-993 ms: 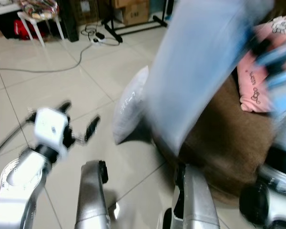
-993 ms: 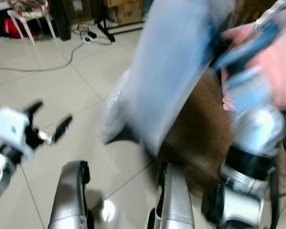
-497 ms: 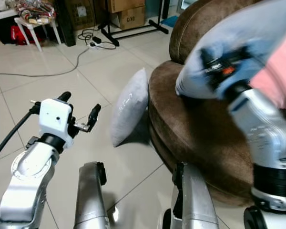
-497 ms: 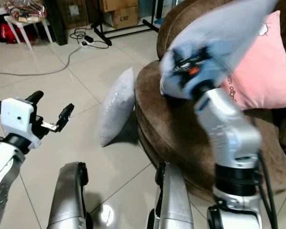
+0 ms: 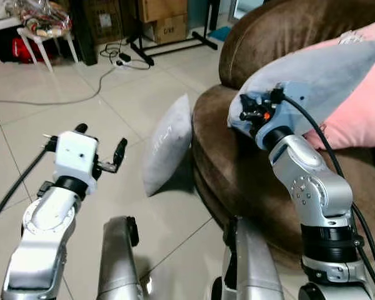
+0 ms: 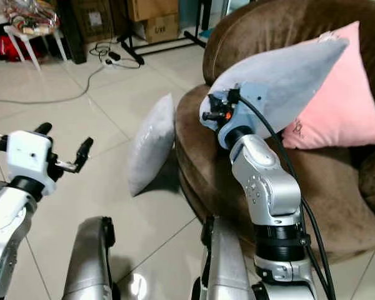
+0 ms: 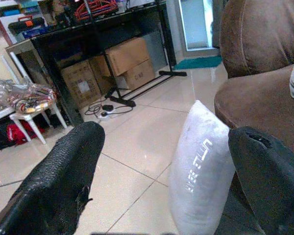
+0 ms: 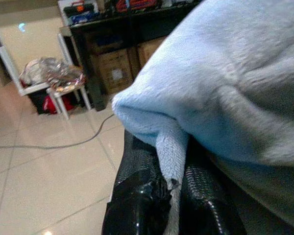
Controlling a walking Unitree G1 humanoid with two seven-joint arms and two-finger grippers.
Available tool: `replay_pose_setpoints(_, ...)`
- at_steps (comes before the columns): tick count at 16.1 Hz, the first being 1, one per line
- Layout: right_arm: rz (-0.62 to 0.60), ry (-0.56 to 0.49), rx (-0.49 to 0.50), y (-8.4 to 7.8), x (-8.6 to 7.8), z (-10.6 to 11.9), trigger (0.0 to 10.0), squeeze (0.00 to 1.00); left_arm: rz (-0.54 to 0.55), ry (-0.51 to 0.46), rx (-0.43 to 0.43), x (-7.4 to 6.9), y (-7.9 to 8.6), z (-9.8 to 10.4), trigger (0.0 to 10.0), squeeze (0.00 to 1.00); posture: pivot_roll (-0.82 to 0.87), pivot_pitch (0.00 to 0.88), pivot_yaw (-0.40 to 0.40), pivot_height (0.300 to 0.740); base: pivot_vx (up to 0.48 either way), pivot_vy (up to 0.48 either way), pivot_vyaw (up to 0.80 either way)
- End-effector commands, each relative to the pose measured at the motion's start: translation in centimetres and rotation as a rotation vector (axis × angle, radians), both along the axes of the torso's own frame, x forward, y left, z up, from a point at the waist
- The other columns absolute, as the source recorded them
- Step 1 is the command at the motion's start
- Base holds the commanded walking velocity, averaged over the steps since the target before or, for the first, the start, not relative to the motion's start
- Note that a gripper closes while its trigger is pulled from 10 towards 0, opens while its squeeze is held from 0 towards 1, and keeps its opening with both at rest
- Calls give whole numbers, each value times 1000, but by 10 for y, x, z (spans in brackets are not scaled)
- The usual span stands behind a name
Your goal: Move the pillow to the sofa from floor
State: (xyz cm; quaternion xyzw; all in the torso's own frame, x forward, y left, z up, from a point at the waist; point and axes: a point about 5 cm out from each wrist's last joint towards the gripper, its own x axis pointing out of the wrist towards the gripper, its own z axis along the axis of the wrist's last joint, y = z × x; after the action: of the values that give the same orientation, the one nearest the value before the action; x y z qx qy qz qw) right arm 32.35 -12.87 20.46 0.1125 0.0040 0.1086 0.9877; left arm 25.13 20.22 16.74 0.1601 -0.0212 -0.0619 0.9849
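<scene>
A light blue-grey pillow (image 5: 325,72) lies on the brown sofa (image 5: 262,181), leaning against a pink pillow (image 5: 362,115). My right gripper (image 5: 253,115) is at the pillow's lower corner over the sofa seat, shut on a fold of the fabric; the right wrist view shows the black fingers (image 8: 137,205) pinching the pillow's edge (image 8: 169,156). A second, grey-white pillow (image 5: 167,147) stands on the floor, propped against the sofa's front. My left gripper (image 5: 102,140) hovers open over the floor, left of that pillow, holding nothing.
A grey cable (image 5: 62,97) runs across the tiled floor. At the back stand a white stool (image 5: 47,28) with clutter, cardboard boxes (image 5: 156,19) and a black rack's feet (image 5: 169,44). My own legs (image 5: 119,262) are at the bottom.
My right arm has swung the blue-grey pillow from above the floor over onto the sofa, where it now rests against the pink pillow. The left arm has barely moved.
</scene>
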Motion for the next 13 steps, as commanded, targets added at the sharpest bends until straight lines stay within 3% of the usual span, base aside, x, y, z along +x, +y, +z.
replay_pose_setpoints(1,-37,-5,-1,-7,-2,-1,10000,0,20,-5,9,0,1,-2,10000,0,41,0,-59,530,0,0,0)
replay_pose_setpoints(8,-85,28,69,-13,-11,-14,10000,0,2,-30,51,-3,-2,3,10000,0,67,0,-36,600,0,0,0)
replay_pose_setpoints(13,-94,38,94,-11,-17,-19,10000,0,2,-47,37,3,-1,6,10000,0,58,0,-4,660,0,0,0)
